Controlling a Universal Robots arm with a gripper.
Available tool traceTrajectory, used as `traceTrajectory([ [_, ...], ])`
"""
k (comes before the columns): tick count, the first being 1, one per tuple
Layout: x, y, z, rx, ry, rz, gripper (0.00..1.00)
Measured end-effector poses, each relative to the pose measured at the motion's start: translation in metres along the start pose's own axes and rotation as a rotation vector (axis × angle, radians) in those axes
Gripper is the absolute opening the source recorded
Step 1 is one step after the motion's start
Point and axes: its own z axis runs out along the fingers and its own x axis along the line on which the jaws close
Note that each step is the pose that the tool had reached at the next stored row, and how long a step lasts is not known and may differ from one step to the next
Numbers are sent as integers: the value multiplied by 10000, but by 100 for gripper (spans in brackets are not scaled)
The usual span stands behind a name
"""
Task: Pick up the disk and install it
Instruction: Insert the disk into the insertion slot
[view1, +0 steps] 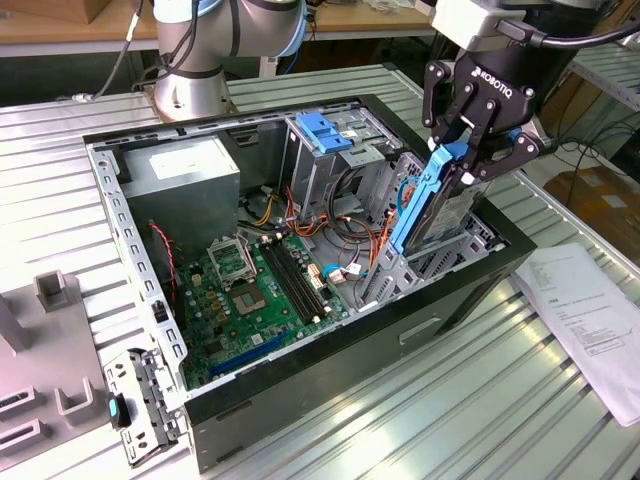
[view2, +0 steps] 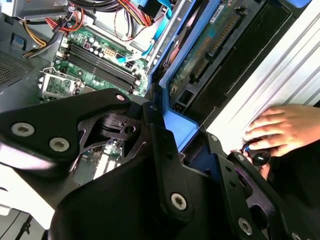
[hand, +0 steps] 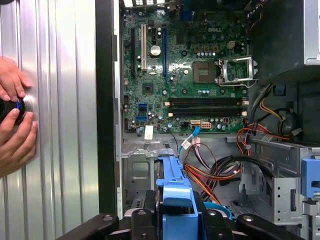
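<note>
The disk (view1: 425, 205), a grey drive in a bright blue carrier rail, stands nearly upright with its lower end inside the bay at the exterior view's right side of the open computer case (view1: 150, 300). My gripper (view1: 470, 158) is shut on the disk's top end, with one black finger on each side. In the second wrist view the disk's green circuit side (view2: 207, 47) runs away from the gripper (view2: 187, 145). In the first wrist view the blue carrier (hand: 174, 182) sticks out from between the gripper (hand: 177, 220) fingers, above the bay's metal frame.
Inside the case lie the motherboard (view1: 260, 280), a power supply (view1: 185, 175), loose cables (view1: 350, 245) and a grey drive cage with a blue handle (view1: 325, 130). A person's hands (hand: 12, 120) hold a black knob on the ribbed table. A paper sheet (view1: 590, 310) lies at the exterior view's right.
</note>
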Motion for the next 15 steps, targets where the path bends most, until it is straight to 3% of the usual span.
traceTrajectory([
  [15,6,0,101,0,0,1,37],
])
